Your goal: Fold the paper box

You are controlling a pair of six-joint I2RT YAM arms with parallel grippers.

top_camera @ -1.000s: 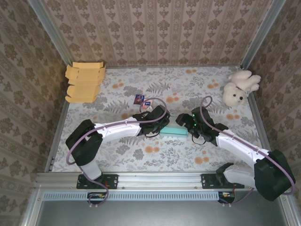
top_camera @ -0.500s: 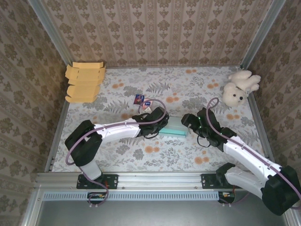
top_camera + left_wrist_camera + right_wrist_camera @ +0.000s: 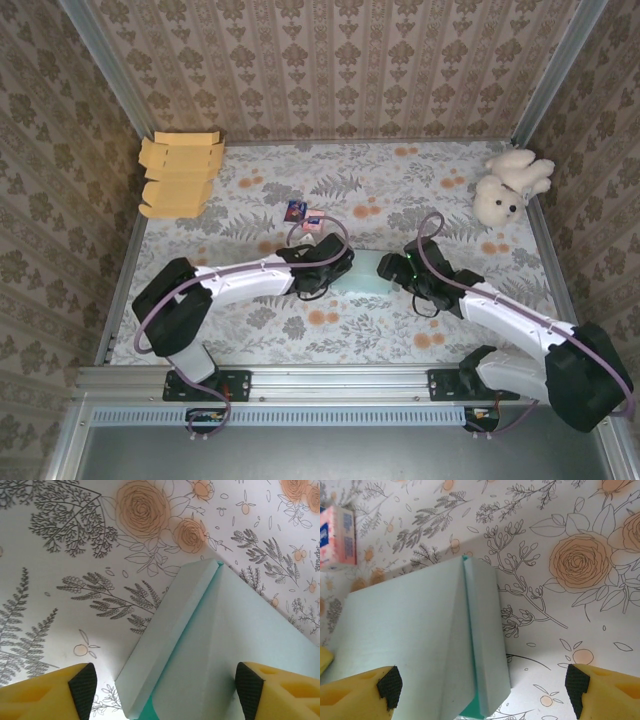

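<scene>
The paper box (image 3: 366, 273) is pale teal and lies on the flowered table between my two grippers. In the left wrist view the box (image 3: 215, 640) has its lid down over a side flap, with a darker teal gap along the fold. My left gripper (image 3: 165, 690) is open, its fingertips (image 3: 82, 685) spread to either side of the box's end. In the top view the left gripper (image 3: 338, 268) is at the box's left end and the right gripper (image 3: 395, 268) at its right end. My right gripper (image 3: 483, 689) is open over the box (image 3: 415, 645), and its right pad stands well clear of it.
A small pink carton (image 3: 339, 537) lies past the box, with a second small carton (image 3: 296, 210) behind it. A stack of flat tan cardboard blanks (image 3: 180, 175) lies at the back left and a white plush toy (image 3: 510, 185) at the back right. Patterned walls close in the table.
My left gripper has opened wide over the box's end. The right gripper drew back a little to the right, then came in again toward the box. The box's lid now lies flatter.
</scene>
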